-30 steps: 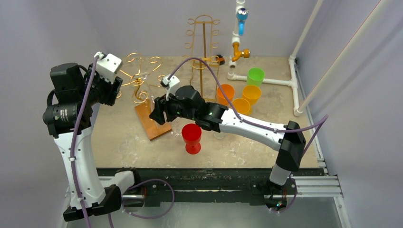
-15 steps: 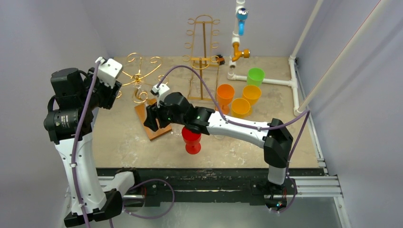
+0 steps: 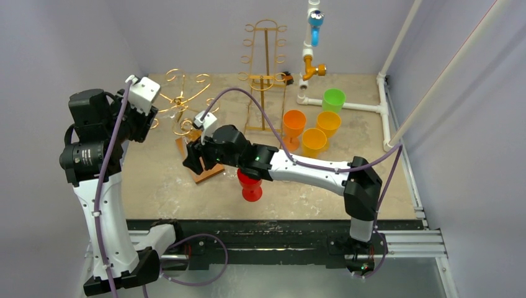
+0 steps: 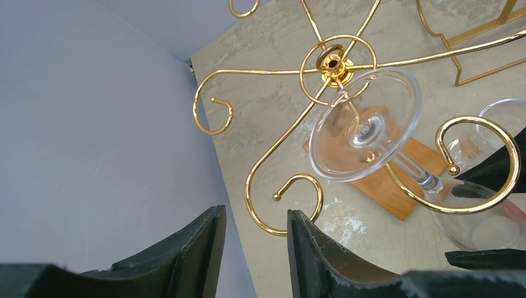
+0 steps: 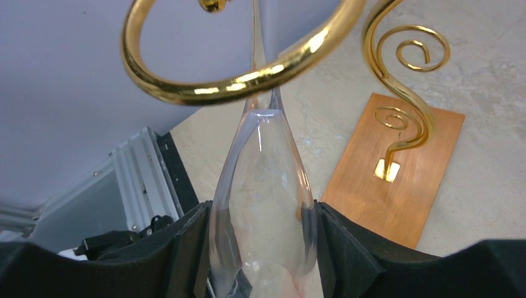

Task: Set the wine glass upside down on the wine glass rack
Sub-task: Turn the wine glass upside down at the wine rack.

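Right gripper (image 5: 260, 248) shifted left clamping wine glass (image 5: 263, 174), bowl cropped, left gripper (image 4: 255, 243) parted, empty

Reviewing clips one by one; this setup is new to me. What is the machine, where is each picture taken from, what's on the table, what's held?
Two robot arms stand at a table. One picture looks down from above; the other two come from cameras on each wrist. The right gripper is shut on the bowl of a clear wine glass, its stem passing through a loop of the gold wire rack on a wooden base. The left gripper is open, empty. A red goblet and coloured plastic cups stand nearby.
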You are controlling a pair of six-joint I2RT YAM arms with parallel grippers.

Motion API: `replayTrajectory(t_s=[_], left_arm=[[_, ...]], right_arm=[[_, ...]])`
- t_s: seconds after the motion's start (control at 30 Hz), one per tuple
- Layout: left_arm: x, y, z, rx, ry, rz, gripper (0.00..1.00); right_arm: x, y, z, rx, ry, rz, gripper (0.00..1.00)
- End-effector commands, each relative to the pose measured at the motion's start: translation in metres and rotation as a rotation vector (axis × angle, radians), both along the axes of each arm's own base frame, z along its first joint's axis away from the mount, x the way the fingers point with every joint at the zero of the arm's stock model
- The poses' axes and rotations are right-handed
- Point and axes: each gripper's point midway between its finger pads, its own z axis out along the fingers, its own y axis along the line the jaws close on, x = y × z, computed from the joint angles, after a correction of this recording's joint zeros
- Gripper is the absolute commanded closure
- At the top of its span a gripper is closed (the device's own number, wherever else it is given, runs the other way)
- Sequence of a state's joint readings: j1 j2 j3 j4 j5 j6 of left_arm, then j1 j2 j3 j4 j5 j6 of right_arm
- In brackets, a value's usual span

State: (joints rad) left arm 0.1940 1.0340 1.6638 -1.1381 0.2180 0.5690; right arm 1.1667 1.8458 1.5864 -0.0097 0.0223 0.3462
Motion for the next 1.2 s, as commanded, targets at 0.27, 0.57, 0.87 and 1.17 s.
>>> replayTrajectory(t_s=[0.27,0.57,0.87,1.17], left_arm=[[-0.008,0.025,-0.005,-0.012,0.027,0.199,0.57],[-0.007,0.026,-0.007,-0.010,0.030,0.202,0.57],[-0.004,0.027,-0.010,-0.013,0.033,0.203,0.57],[-0.005,0.028,-0.010,-0.004,0.032,0.206,0.57]], right_arm=[[0.001,-0.002,0.036,0.292,-0.178,-0.009,1.00],[0.005,0.006,0.036,0.320,-0.309,-0.016,1.00],[0.006,-0.002,0.036,0.365,-0.423,-0.044,1.00],[0.015,-0.003,0.030,0.423,-0.374,-0.113,1.00]])
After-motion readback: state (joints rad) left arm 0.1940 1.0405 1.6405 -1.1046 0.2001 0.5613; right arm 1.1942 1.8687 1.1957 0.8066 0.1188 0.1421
